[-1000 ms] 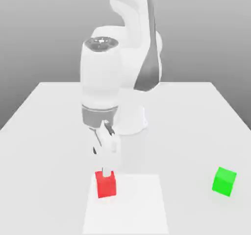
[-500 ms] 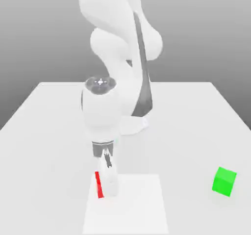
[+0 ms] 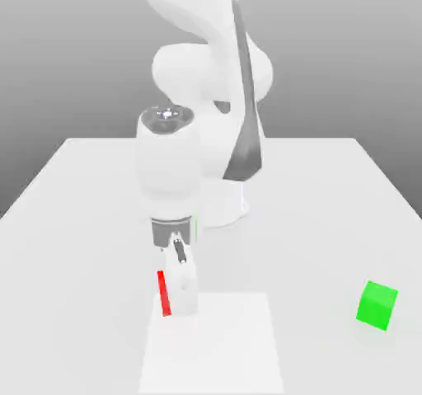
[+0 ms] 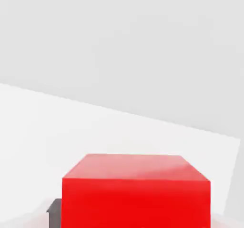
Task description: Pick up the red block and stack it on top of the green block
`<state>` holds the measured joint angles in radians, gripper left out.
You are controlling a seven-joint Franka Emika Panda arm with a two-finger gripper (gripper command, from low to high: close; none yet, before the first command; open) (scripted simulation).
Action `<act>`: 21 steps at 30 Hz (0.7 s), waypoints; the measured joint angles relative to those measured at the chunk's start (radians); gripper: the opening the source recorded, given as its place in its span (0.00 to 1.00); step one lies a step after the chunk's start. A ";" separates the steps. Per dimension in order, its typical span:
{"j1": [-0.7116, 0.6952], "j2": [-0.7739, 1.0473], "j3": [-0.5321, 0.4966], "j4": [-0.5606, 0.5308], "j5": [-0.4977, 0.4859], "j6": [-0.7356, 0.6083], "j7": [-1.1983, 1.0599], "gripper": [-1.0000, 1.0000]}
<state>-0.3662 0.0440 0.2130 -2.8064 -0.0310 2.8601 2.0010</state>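
The red block point(image 3: 165, 293) shows as a narrow red strip beside the white fingers of my gripper point(image 3: 176, 298), which is shut on it. The block hangs a little above the table near the front. In the hand view the red block point(image 4: 136, 193) sits very close, with a dark finger pad point(image 4: 53, 208) at its side. The green block point(image 3: 377, 305) rests on the table at the exterior view's right, far from the gripper, with nothing on top of it.
A paler square patch point(image 3: 222, 348) marks the table under and in front of the gripper. The arm's white base point(image 3: 222, 205) stands behind the gripper at mid-table. The grey table point(image 3: 74, 220) stretches to both sides.
The gripper came down over the red block and closed on it. Since half a second ago the block has risen slightly with the hand. The green block has not moved.
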 joint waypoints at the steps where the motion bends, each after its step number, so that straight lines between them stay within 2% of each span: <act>1: 0.001 -0.018 0.002 -0.004 0.013 -0.015 -0.010 0.00; 4: 0.004 -0.058 0.016 -0.008 0.041 -0.057 -0.021 0.00; 6: 0.032 -0.056 0.075 0.017 0.045 -0.084 0.019 0.00; 11: 0.236 -0.034 0.223 0.099 0.028 -0.150 0.164 0.00; 16: 0.454 -0.014 0.316 0.185 0.002 -0.214 0.319 0.00; 18: 0.507 0.001 0.331 0.209 -0.016 -0.222 0.369 0.00; 21: 0.510 0.049 0.313 0.222 -0.070 -0.187 0.419 0.00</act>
<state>0.1435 0.0928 0.5265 -2.5847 -0.1012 2.6733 2.4204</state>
